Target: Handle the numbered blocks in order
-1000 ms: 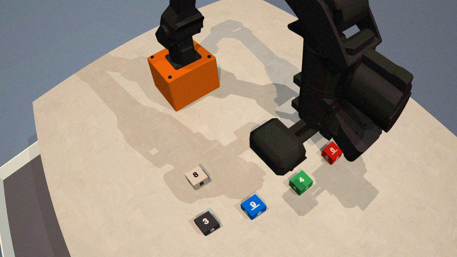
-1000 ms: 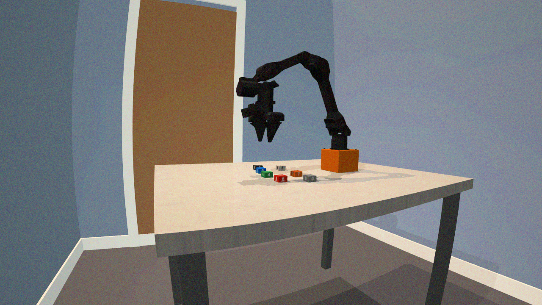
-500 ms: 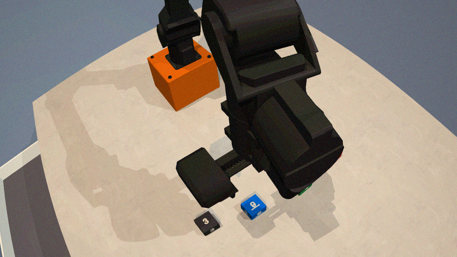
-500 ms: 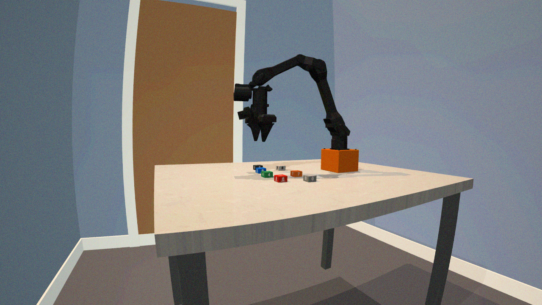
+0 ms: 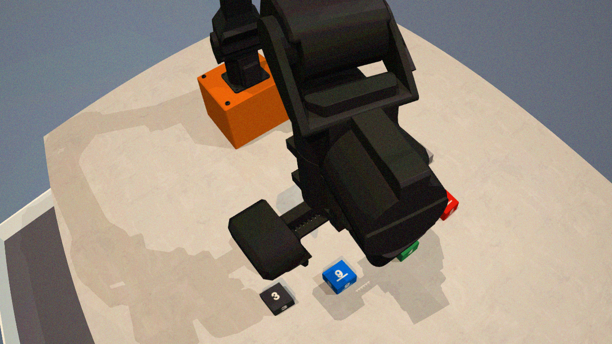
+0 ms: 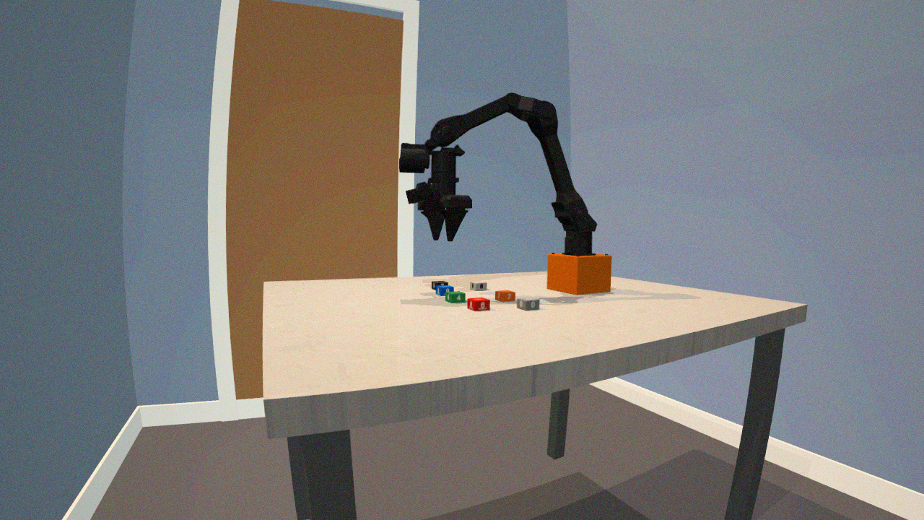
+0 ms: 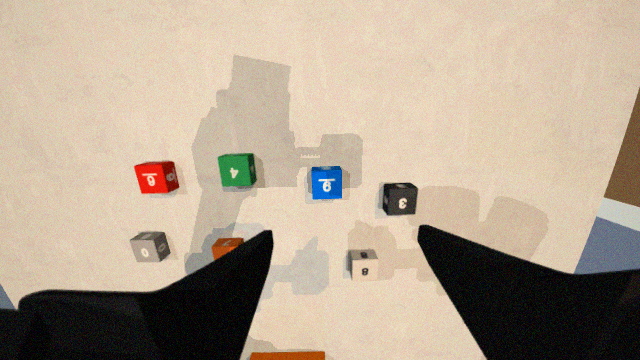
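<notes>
My gripper (image 6: 443, 240) (image 7: 346, 235) is open and empty, high above the blocks. In the wrist view a blue 9 block (image 5: 339, 276) (image 6: 444, 290) (image 7: 326, 183) lies ahead between the fingertip directions. A black 3 block (image 5: 277, 298) (image 6: 439, 284) (image 7: 400, 199) is to its right there, a green 4 block (image 5: 408, 250) (image 6: 455, 297) (image 7: 237, 170) and red 6 block (image 5: 449, 205) (image 6: 478, 303) (image 7: 156, 177) to its left. A white 8 block (image 6: 478, 285) (image 7: 364, 265), an orange 7 block (image 6: 504, 296) (image 7: 227, 248), partly behind a finger, and a grey 0 block (image 6: 528, 303) (image 7: 150, 247) lie nearer the base.
The orange base box (image 5: 245, 115) (image 6: 579, 273) (image 7: 287, 356) stands on the table (image 5: 534, 239) (image 6: 362, 349). In the top view the arm hides the white and orange blocks and covers parts of the green and red ones. A brown door (image 6: 316, 161) is behind the table.
</notes>
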